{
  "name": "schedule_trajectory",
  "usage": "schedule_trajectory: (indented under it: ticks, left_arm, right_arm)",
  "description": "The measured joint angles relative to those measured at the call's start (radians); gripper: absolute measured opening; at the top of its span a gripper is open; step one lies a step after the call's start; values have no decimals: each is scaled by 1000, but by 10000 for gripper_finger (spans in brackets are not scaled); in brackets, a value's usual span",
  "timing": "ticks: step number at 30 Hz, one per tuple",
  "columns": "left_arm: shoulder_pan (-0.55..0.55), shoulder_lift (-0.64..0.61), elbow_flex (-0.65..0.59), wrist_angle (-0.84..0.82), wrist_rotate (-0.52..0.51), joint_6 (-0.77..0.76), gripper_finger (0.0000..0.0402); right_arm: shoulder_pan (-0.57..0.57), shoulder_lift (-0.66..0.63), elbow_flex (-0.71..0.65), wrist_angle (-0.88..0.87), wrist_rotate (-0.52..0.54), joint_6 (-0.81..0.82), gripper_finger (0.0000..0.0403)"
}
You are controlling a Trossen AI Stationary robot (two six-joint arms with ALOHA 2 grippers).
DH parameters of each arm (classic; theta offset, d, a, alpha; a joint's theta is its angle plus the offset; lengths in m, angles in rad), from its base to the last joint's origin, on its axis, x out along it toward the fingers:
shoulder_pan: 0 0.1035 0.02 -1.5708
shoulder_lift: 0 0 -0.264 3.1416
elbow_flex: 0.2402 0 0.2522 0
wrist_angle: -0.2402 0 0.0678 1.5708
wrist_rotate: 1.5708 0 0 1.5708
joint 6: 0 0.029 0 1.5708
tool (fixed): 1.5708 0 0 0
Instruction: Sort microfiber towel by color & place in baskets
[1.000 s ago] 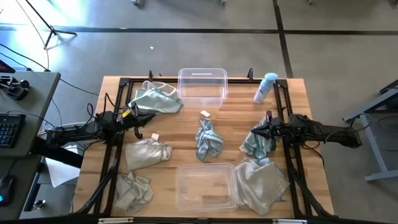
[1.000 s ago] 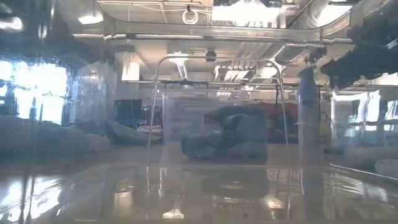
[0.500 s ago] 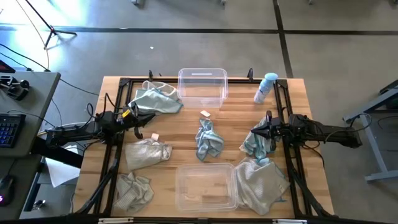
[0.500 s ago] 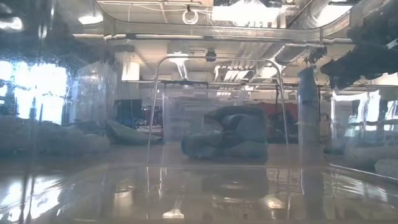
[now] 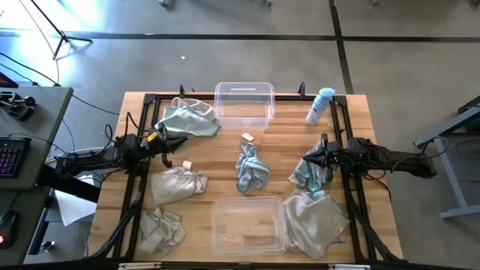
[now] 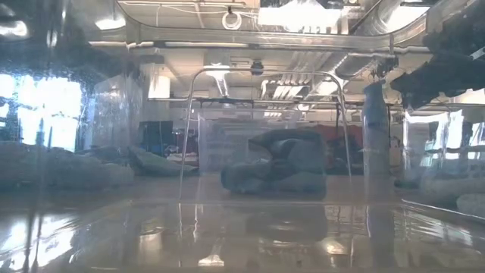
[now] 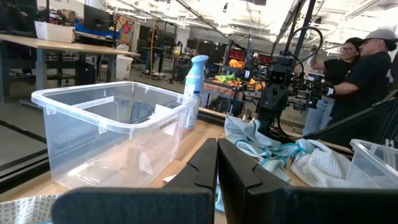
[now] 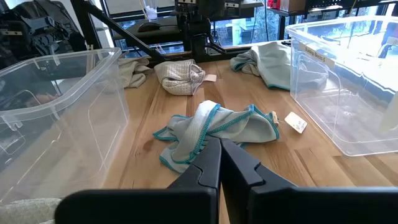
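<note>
- Two clear plastic baskets with rounded corners sit on the pale wooden worktop (image 5: 225, 154): the far basket (image 5: 244, 105) at the back edge, the near basket (image 5: 247, 223) at the front edge.
- Six soft, crumpled microfiber towels lie scattered on the wood, none in a basket.
- At centre, between the baskets, rests a teal-edged towel (image 5: 252, 168), bunched into folds, with a small tag (image 5: 247, 136) just behind it.
- On the left side lie a pale teal towel (image 5: 187, 120) beside the far basket, a beige-grey towel (image 5: 177, 184) with a waffle weave, and a second beige-grey towel (image 5: 162, 229) near the front corner.
- On the right, a teal towel (image 5: 306, 174) lies in a heap under the right arm's tip, and a large beige-grey towel (image 5: 313, 219) touches the near basket's side.
- A blue-capped spray bottle (image 5: 320, 106) stands at the back right.
- The left gripper (image 5: 169, 144) hangs over the left side, arm stretched level, fingers pressed together and holding nothing.
- The right gripper (image 5: 306, 160) mirrors it over the teal heap, fingers likewise pressed together.
- Beyond the worktop, the left wrist view shows people (image 7: 364, 68) standing.
</note>
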Motion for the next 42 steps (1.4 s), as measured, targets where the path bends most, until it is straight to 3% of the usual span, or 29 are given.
schedule_trajectory:
  ticks: [37,42]
  left_arm:
    - [0,0,0,1,0,0,0]
    - [0,0,0,34,-35,0,0]
  right_arm:
    - [0,0,0,0,0,0,0]
    - [0,0,0,0,0,0,0]
